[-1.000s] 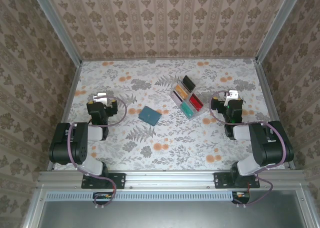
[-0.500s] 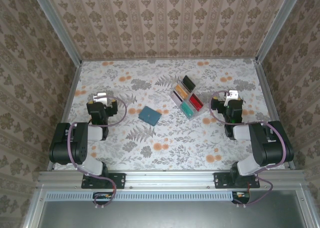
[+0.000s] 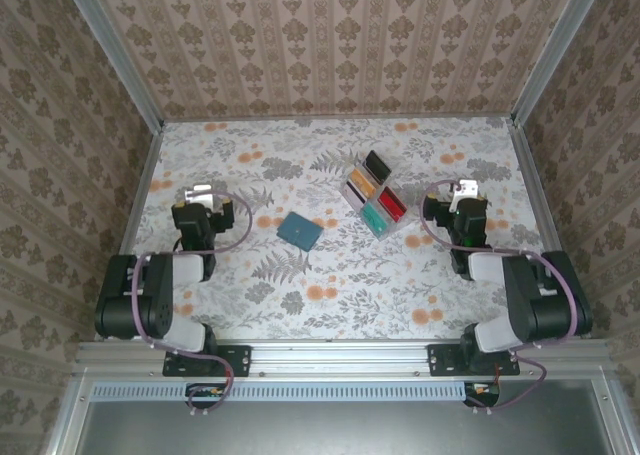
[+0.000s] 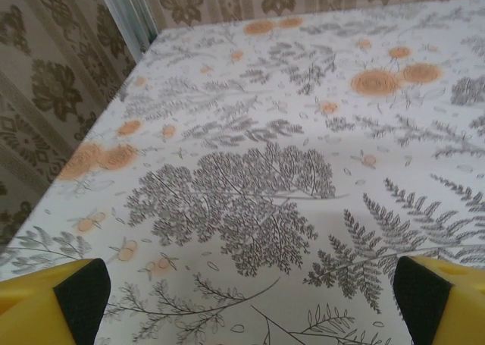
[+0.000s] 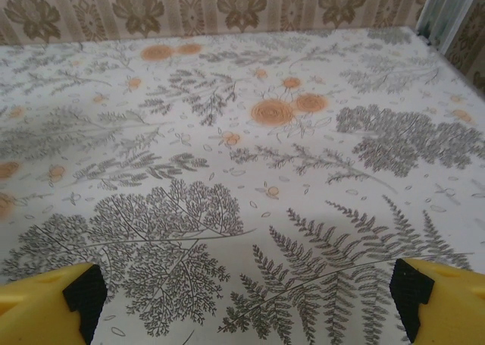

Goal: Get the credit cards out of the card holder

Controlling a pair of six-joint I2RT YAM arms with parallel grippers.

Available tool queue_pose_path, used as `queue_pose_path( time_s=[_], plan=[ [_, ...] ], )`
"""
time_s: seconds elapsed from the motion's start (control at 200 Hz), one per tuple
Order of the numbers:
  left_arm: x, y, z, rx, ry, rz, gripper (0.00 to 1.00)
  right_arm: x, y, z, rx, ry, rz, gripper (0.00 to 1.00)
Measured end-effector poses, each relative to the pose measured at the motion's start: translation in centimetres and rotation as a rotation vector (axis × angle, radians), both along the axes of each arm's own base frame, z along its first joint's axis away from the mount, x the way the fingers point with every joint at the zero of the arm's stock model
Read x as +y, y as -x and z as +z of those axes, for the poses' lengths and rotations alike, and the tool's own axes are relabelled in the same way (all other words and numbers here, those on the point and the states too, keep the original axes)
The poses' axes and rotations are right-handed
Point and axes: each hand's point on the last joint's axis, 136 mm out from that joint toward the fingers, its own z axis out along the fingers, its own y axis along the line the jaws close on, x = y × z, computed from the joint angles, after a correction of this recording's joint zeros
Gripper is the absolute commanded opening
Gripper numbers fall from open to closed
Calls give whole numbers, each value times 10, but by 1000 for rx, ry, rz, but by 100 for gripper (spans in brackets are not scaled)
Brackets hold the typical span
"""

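The card holder, a small flat teal-blue square, lies shut on the floral table near the middle. No cards stick out of it. My left gripper rests at the left side of the table, well to the left of the holder. In the left wrist view its yellow fingers stand wide apart over bare cloth, so the left gripper is open and holds nothing. My right gripper rests at the right side. Its fingers are also spread wide, the right gripper open and unladen.
A clear compartment tray with black, yellow, red and teal contents stands between the holder and the right gripper. Patterned walls and a metal frame enclose the table on three sides.
Both arms' rear links have shifted slightly near their bases. The grippers, the card holder and the tray stay where they were.
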Motion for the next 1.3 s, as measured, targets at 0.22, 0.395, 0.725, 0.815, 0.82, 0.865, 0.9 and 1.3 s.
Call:
queue_pose_path(
  time_s=[0.22,0.395,0.725,0.815,0.82,0.865,0.9,1.3],
  plan=[
    [0,-1,63,-52,66,26,100,-7,8,83,-91,-77,-70,100],
    [-7,5,98,-5,221,49,100,-8,32,113,-31,-253,-145,99],
    [-45,33,70,298,527,24,100,63,72,74,368,-605,1,100],
    [-65,41,57,378,578,-15,100,92,78,60,458,-683,62,99],
    [-66,42,56,382,581,-20,100,94,78,59,466,-689,66,99],
    [-77,46,53,412,598,-42,100,107,80,51,504,-720,91,99],
    [-85,48,50,431,609,-60,100,117,81,44,537,-740,108,99],
    [-148,70,7,628,621,-167,100,162,51,-15,742,-775,127,93]
  ],
)
